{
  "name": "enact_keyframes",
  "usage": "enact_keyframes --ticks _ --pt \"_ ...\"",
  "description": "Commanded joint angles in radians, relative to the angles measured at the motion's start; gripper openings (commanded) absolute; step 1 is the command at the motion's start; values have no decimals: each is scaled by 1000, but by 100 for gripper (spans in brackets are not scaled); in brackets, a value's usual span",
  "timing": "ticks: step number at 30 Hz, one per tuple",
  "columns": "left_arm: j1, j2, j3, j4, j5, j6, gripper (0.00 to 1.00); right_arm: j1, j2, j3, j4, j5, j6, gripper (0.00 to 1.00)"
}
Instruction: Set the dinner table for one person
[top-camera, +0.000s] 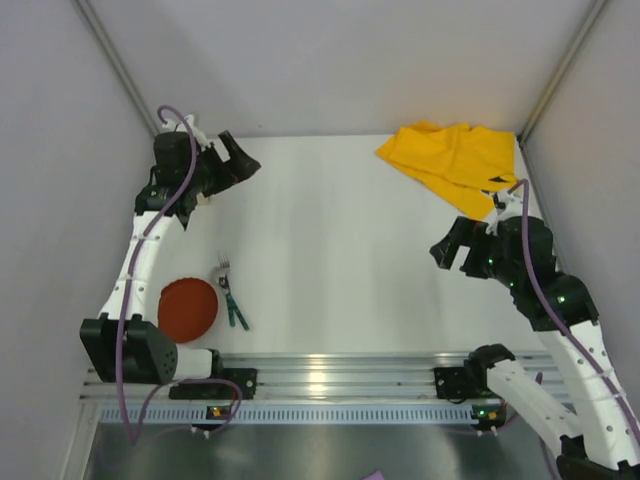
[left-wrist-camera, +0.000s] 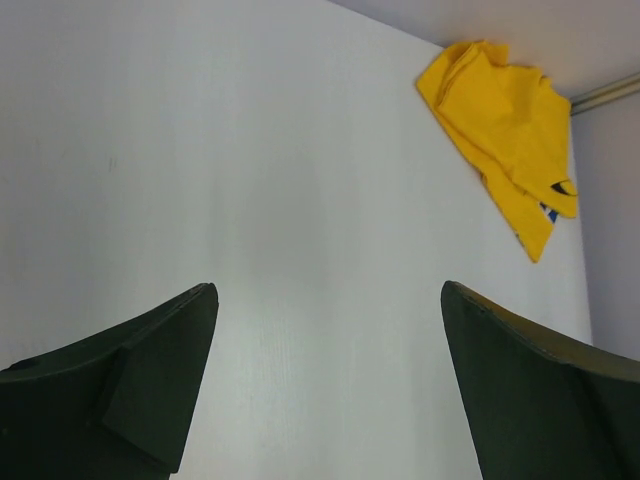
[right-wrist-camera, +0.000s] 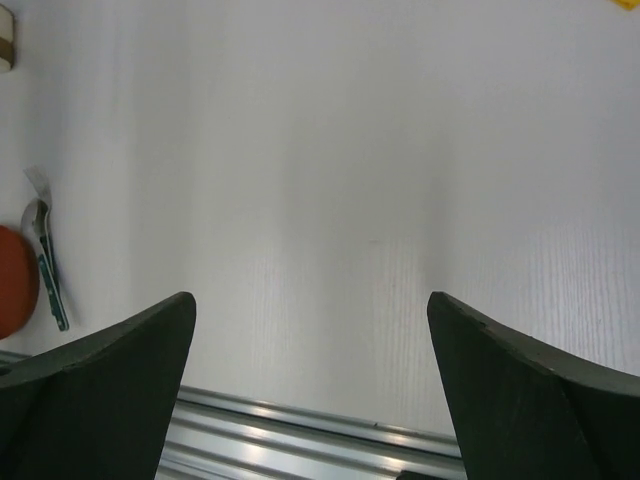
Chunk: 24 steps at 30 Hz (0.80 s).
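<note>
Left gripper (left-wrist-camera: 325, 300): spread wide, empty, hovering over the far left of the dinner table (top-camera: 340, 240). Right gripper (right-wrist-camera: 310, 300): likewise wide open, grasping nothing, above the right side. Near left, by the rail (top-camera: 340, 375): red plate (top-camera: 188, 308), cutlery (top-camera: 236, 312) just beside it. Far right corner: crumpled yellow cloth (top-camera: 450, 160). Likely risks: pinching one loose fold and dragging the cloth bunched; skidding thin cutlery across the smooth top instead of lifting it. Count: one plate, one cloth, seemingly two pieces of cutlery.

White dinner table (top-camera: 330, 230); yellow cloth (top-camera: 450, 160), blue-black print; rust-red plate (top-camera: 188, 308); teal-handled cutlery (top-camera: 236, 312); silver rail (top-camera: 340, 370).
</note>
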Motion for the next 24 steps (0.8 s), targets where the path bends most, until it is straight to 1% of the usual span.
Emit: enact_keyframes --ticks 1,2,3,4,5,6,7,9,10,11,12,13,14,15,16,18,19,20,22,24 --pt "11 -55 -67 62 45 -138 99 14 113 74 38 38 -53 100" --pt "21 -46 -104 94 48 -181 98 13 227 103 24 49 -70 100" --pt "24 -6 -141 144 64 -226 98 -3 295 184 9 46 -80 100" --pt "25 23 -132 119 26 -240 99 -13 440 227 -26 37 -88 100" --pt "21 50 -122 97 1 -249 98 -29 512 273 -45 29 -87 100" --pt "16 95 -99 50 -25 -249 98 -62 578 362 -61 -8 -84 100" --pt "13 109 -82 28 -59 -242 98 -79 692 402 -69 -31 -82 100" --pt "2 132 -36 1 -82 -191 97 -124 785 511 -68 -60 -82 100" --pt "-2 134 -25 -25 -100 -177 96 -135 867 549 -62 -56 -88 100" --pt "-5 135 -19 -36 -106 -165 96 -150 908 626 -62 -51 -102 100" --pt "-5 132 -17 -41 -99 -147 95 -191 946 663 -62 -43 -108 100" --pt "-5 130 -20 -53 -91 -141 91 -217 1022 698 -68 -46 -114 100" --pt "-7 124 -28 -52 -65 -137 89 -245 1060 756 -71 -46 -114 100" --pt "-8 111 -55 -53 -56 -130 87 -295 1104 784 -75 -65 -111 100" --pt "-13 97 -75 -47 -54 -131 87 -337 1191 815 -95 -72 -108 100" --pt "-21 60 -141 -43 -56 -127 87 -378 1276 898 -108 -60 -113 100" --pt "-25 46 -163 -44 -56 -127 87 -383 1354 930 -121 -46 -119 99" --pt "-25 35 -184 -38 -51 -127 87 -386 1391 986 -131 -27 -131 99" --pt "-27 3 -226 -47 -53 -119 87 -388 1487 1040 -164 12 -143 99" --pt "-28 -21 -250 -55 -47 -116 87 -391 1532 1076 -174 47 -148 99"
